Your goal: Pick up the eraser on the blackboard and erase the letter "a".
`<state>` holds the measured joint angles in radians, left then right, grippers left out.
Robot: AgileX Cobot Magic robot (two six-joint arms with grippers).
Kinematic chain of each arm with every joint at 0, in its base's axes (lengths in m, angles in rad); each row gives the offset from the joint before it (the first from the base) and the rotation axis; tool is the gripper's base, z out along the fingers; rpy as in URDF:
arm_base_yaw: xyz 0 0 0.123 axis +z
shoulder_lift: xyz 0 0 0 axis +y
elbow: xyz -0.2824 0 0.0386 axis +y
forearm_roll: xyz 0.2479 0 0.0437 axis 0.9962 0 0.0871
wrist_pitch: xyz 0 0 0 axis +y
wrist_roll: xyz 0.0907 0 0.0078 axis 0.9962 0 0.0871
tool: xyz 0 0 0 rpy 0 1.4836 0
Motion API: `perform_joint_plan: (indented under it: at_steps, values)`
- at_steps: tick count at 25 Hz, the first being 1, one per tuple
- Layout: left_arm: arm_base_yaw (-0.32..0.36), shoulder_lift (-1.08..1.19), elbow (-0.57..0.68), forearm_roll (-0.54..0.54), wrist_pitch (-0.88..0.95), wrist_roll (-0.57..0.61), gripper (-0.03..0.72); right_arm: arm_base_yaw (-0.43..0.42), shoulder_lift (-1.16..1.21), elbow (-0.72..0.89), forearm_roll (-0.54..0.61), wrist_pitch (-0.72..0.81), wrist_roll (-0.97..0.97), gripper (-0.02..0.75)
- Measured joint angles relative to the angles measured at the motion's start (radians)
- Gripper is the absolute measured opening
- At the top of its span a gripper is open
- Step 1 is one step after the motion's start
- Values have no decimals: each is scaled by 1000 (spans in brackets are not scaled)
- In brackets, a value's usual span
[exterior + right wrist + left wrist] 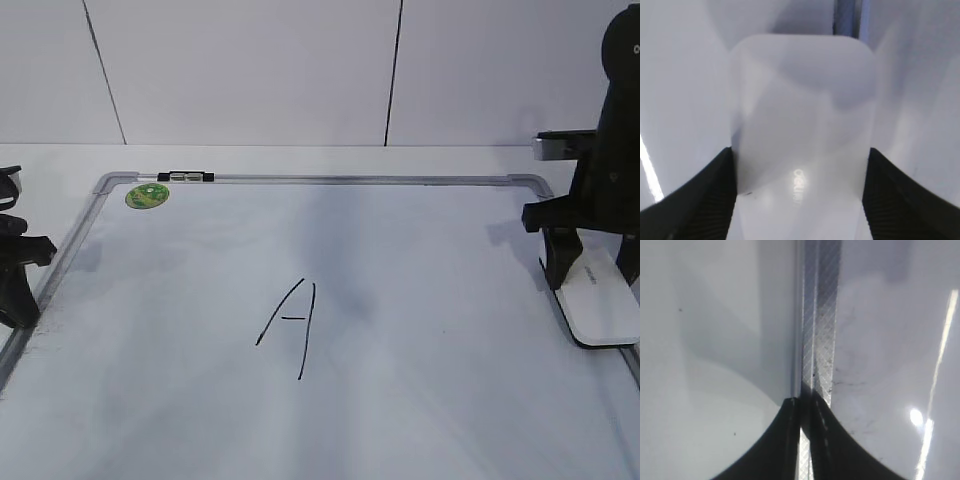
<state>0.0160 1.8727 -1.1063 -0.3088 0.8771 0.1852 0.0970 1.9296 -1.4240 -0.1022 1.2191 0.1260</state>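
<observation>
The white eraser (600,315) lies on the blackboard (350,180) by its right edge. My right gripper (595,282) straddles it, and in the right wrist view both black fingers (800,200) press the eraser's (802,115) long sides. An angular capital "A" (290,315) in black marker is at the board's middle. No lowercase "a" shows in any view. My left gripper (15,300) is shut and empty over the board's left frame (820,315), fingertips (805,405) together.
A round green sticker (147,195) and a small black-and-clear marker clip (185,177) sit at the board's far left corner. A white wall stands behind the table. Faint grey smudges mark the board's surface.
</observation>
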Motion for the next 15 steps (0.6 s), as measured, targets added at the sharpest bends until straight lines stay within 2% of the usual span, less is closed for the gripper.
perform_joint_plan:
  at_steps: [15]
  values:
    - [0,0,0,-3,0,0,34,0,0,0,9,-4,-3,525]
